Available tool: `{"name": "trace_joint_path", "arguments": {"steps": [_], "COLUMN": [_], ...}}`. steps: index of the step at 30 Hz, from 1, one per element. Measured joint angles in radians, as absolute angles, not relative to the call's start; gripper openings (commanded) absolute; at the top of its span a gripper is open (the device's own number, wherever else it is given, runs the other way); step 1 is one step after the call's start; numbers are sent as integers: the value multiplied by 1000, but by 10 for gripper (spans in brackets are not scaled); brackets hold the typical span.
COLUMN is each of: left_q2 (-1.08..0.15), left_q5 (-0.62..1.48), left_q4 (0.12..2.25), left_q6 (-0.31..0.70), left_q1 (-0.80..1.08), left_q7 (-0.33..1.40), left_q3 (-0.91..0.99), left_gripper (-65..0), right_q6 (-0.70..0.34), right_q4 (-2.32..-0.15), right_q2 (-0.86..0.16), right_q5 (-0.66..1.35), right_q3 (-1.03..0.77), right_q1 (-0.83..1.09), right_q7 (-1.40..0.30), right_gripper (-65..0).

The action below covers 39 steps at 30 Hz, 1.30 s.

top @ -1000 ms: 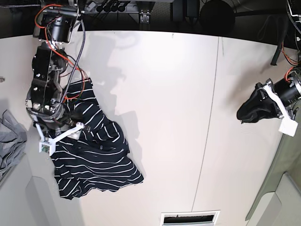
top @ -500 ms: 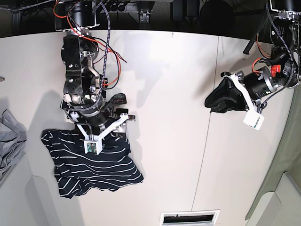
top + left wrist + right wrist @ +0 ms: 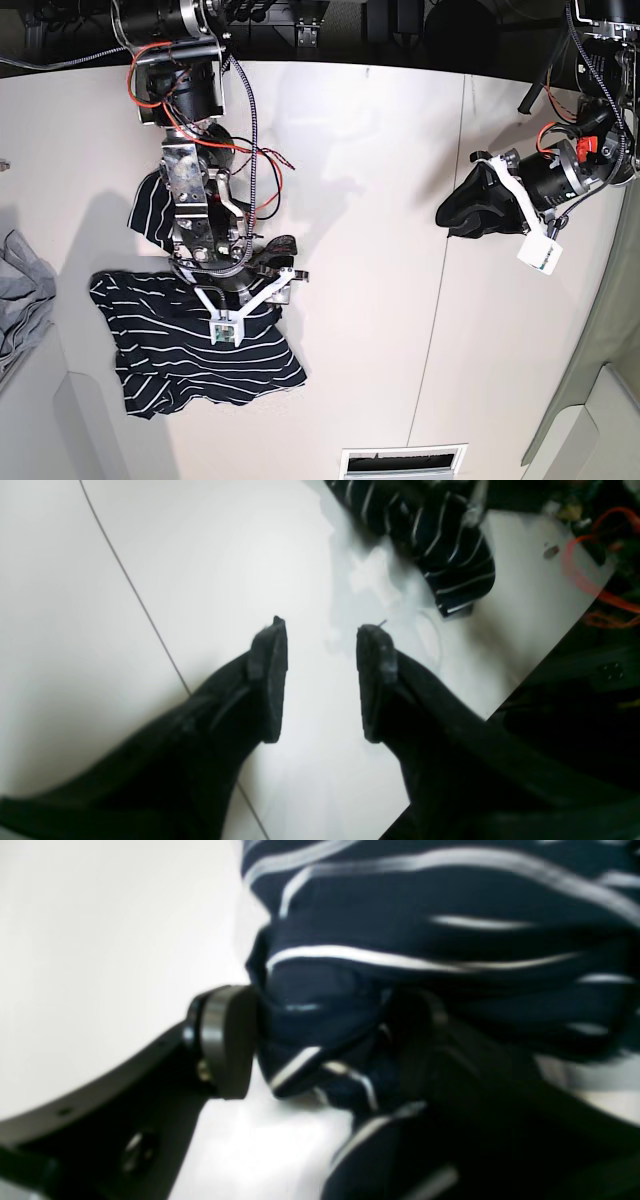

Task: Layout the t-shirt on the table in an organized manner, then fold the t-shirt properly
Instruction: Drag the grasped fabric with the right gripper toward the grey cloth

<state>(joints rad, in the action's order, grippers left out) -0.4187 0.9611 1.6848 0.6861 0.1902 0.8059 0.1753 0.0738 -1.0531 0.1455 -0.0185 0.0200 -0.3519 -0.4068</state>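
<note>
T-shirt (image 3: 200, 340): lying bunched near the worktop (image 3: 360, 200) left edge.
Right pincer (image 3: 320, 1040): closing on a fabric fold; draw outward gently.
Left pincer (image 3: 320, 680): hovering agape, holding nothing.

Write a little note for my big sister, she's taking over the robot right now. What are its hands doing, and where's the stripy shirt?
Right gripper: still open, starting to close on a bunched fold of the t-shirt.
Left gripper: open, holding nothing, above bare table, well away from the shirt.
The shirt lies crumpled on the table beneath the right arm, with one part trailing out past that arm. A grey cloth sits at the table's edge.
Done: shirt reached.
Left: spread it flat, then fold it.
</note>
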Motion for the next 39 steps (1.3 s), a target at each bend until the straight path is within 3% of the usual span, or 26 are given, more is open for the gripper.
{"name": "trace_joint_path", "arguments": {"steps": [2,5,11,17,21,28,31,32,33,39], "left_q2": [-418,-418,-421,-461,-482,-482,-483,-482,-481,-461], "left_q5": [960,955,932,931,931,934,961,979,996,992], "left_q4": [1685,1685,1685,1685,1685,1685,1685,1685,1685,1685], "left_q6": [686,686,686,686,686,686,686,686,686,686], "left_q1": [191,191,191,185,174,163,163,162,161,164], "left_q7": [805,805,804,803,804,802,803,803,803,804], "left_q3": [175,175,177,191,191,191,191,191,191,189], "left_gripper": [-392,-392,-392,-392,-392,-392,-392,-392,-392,-392], "right_q6": [75,75,-22,-28,-23,-15,-10,-6,-4,-4], "right_q4": [-977,-967,-1124,-1549,-1796,-1963,-1957,-1952,-1945,-1937], "right_q2": [147,144,145,143,68,-49,-69,-69,-69,-69], "right_q5": [-21,-23,5,-87,-91,-150,-94,-70,-47,34], "right_q3": [20,20,20,19,19,-149,-256,-291,-320,-411], "right_q1": [-377,-380,-374,-325,-262,-40,11,25,36,42], "right_q7": [-395,-379,-505,-668,-762,-775,-767,-764,-764,-772], "right_gripper": [-391,-650,-650,-650,-650,-650,-325,-251,-217,-216]}}
